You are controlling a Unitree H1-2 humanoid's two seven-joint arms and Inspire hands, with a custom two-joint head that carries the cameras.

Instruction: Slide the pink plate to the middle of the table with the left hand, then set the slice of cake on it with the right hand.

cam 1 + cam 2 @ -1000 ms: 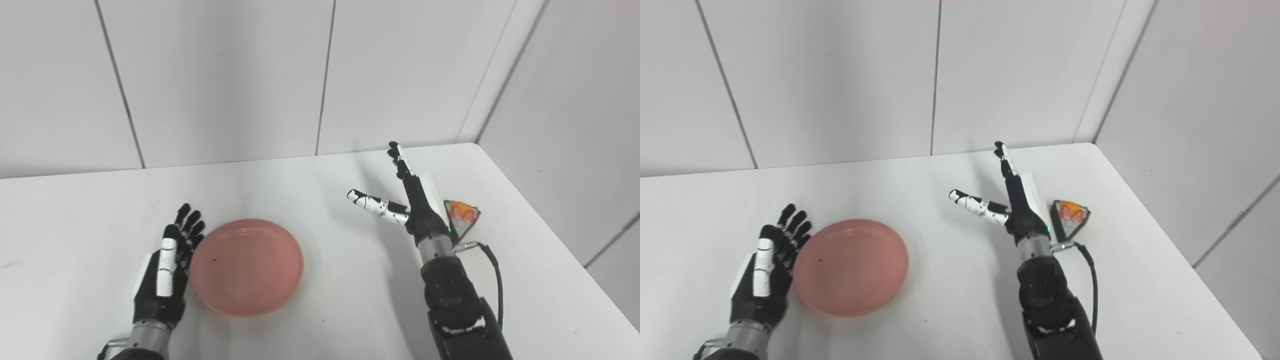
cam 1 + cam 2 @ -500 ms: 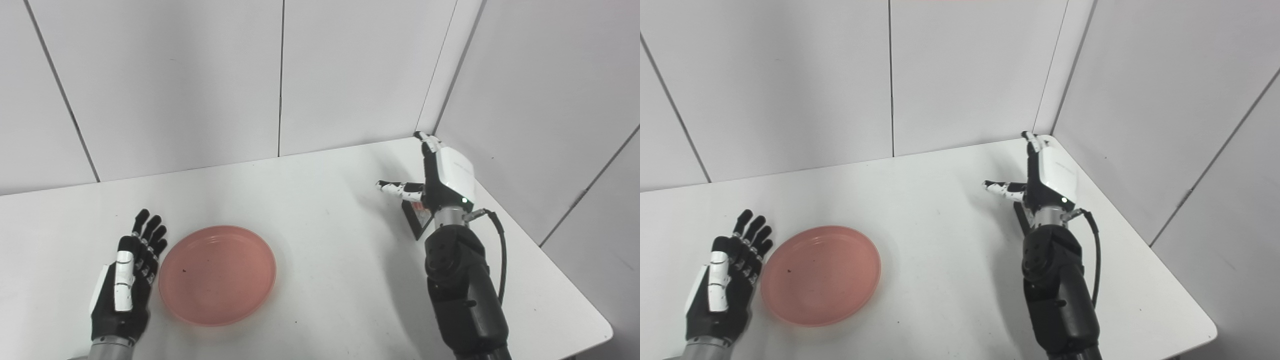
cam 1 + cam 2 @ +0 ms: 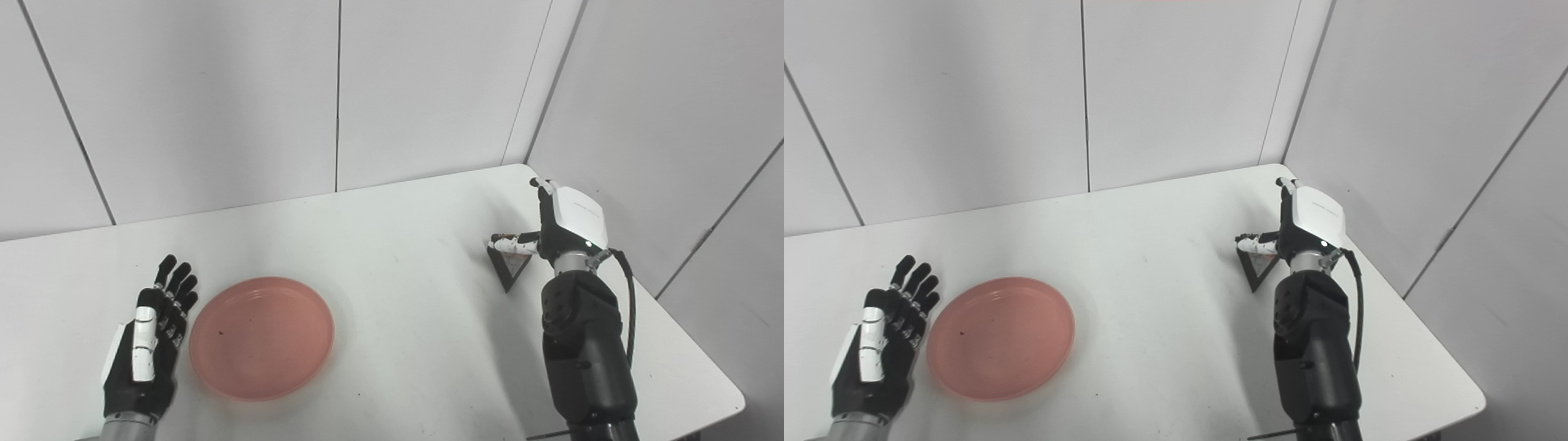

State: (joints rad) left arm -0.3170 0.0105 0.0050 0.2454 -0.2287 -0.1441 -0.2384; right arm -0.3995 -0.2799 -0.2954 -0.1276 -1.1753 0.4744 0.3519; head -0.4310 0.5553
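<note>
A white table point(image 3: 398, 245) fills the lower part of both views, set into a corner of pale panelled walls point(image 3: 214, 92). The right arm point(image 3: 585, 349) rises dark from the bottom edge toward the far right side. The pink plate point(image 3: 262, 337) lies flat on the near left part of the table, left of the middle. The left hand point(image 3: 146, 352) rests just beside the plate's left rim, palm turned toward the plate with fingers point(image 3: 174, 288) stretched out and spread, holding nothing; whether it touches the rim cannot be told. The right hand point(image 3: 1304, 223) stands over the slice of cake point(image 3: 1257, 269), its white back toward the cameras. Its thumb point(image 3: 1254, 244) lies across the top of the slice's dark triangular side, while the other fingers point away behind it. Whether the hand actually grips the cake cannot be told. The slice sits on the table near the far right edge, well apart from the plate.
</note>
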